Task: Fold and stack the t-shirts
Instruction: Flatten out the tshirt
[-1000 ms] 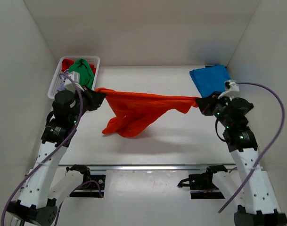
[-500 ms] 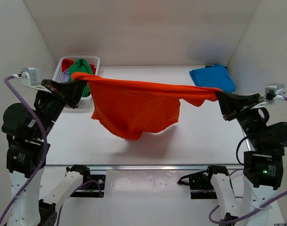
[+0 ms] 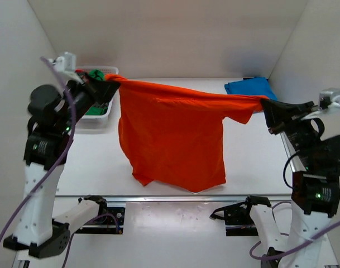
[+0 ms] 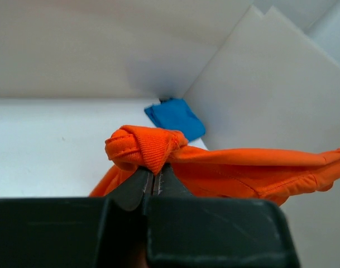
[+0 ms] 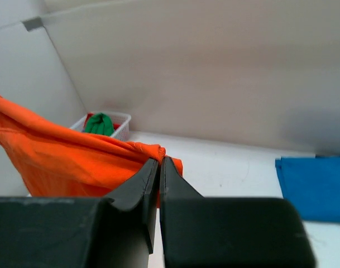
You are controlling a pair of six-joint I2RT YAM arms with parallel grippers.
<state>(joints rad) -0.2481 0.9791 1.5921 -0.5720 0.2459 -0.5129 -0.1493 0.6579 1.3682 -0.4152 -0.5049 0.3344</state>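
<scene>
Currently I have both arms raised, with the orange t-shirt (image 3: pixel 170 139) hanging stretched between them above the table (image 3: pixel 80 167). The left gripper (image 3: pixel 106 85) has its fingers clamped on a bunched wad of the shirt's upper edge at the left end. In the left wrist view the jaws are pressed together and the orange cloth is balled up just above the tips. The right gripper (image 3: pixel 264 109) is likewise pinched tight on the opposite end of that edge, next to a short sleeve, and the right wrist view shows a small fold of orange cloth caught at its tips. From above, the top edge runs nearly taut from one gripper to the other, sloping slightly down toward the right. The shirt's body drops freely below, open and fairly flat, hem toward the near edge of the table. I cannot tell whether the hem touches the surface. The blue t-shirt (image 3: pixel 248 87) lies folded flat at the far right corner. The white basket (image 3: pixel 97 116) sits far left, partly hidden behind the left arm, with a green t-shirt (image 3: pixel 95 74) inside.
</scene>
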